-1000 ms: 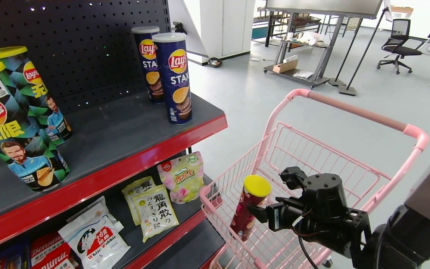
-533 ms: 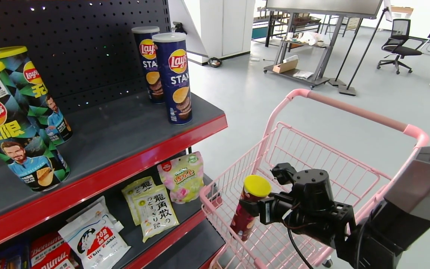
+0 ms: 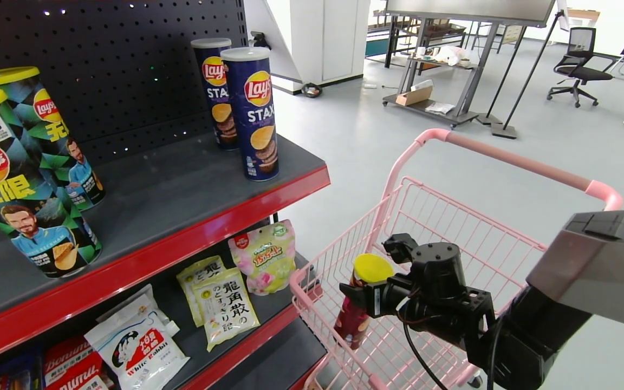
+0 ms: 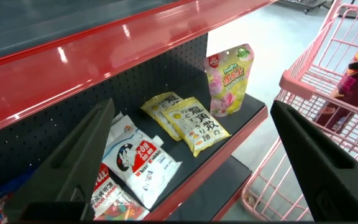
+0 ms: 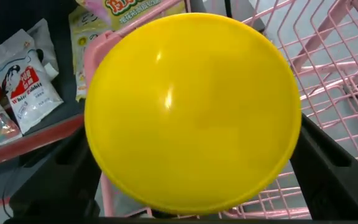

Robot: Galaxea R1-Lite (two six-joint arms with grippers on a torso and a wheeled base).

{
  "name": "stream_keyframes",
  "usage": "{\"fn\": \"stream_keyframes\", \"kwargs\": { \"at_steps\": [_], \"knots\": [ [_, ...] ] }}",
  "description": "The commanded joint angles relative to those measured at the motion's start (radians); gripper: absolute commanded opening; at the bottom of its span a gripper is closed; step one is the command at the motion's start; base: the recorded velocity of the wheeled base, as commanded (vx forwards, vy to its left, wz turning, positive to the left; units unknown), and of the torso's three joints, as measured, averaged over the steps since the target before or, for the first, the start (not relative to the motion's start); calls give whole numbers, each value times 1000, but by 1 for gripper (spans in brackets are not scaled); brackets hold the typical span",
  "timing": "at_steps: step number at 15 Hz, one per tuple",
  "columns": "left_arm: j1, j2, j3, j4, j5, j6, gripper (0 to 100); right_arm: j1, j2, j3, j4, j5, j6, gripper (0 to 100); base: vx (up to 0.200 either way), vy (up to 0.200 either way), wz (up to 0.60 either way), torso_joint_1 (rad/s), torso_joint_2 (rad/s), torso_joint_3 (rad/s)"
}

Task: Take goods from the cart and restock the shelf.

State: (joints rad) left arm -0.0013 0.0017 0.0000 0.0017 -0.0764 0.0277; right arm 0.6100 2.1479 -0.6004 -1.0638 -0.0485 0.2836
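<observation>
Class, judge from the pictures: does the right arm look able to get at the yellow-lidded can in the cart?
Probably yes. The right gripper is at the can, open jaws flanking it, nothing between; the cart is open above.

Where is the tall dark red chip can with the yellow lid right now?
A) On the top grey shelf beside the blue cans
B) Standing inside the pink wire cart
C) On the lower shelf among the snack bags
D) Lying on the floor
B: the dark red chip can with the yellow lid stands upright inside the pink wire cart.
</observation>
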Motion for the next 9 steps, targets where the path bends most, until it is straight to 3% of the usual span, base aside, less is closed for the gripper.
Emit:
{"fn": "stream_keyframes", "kwargs": {
  "at_steps": [1, 3, 4, 9],
  "knots": [
    [0, 0, 0, 0, 0, 0, 100, 2, 17, -10, 1, -1, 0, 100, 0, 0, 0, 0, 0, 0],
    [0, 0, 0, 0, 0, 0, 100, 1, 35, -29, -1, -4, 11, 100, 0, 0, 0, 0, 0, 0],
    [0, 0, 0, 0, 0, 0, 100, 2, 40, -33, -1, -7, 17, 0, 0, 0, 0, 0, 0, 0],
    [0, 0, 0, 0, -2, 14, 100, 31, 10, -10, 1, -24, 25, 0, 0, 0, 0, 0, 0, 0]
  ]
}}
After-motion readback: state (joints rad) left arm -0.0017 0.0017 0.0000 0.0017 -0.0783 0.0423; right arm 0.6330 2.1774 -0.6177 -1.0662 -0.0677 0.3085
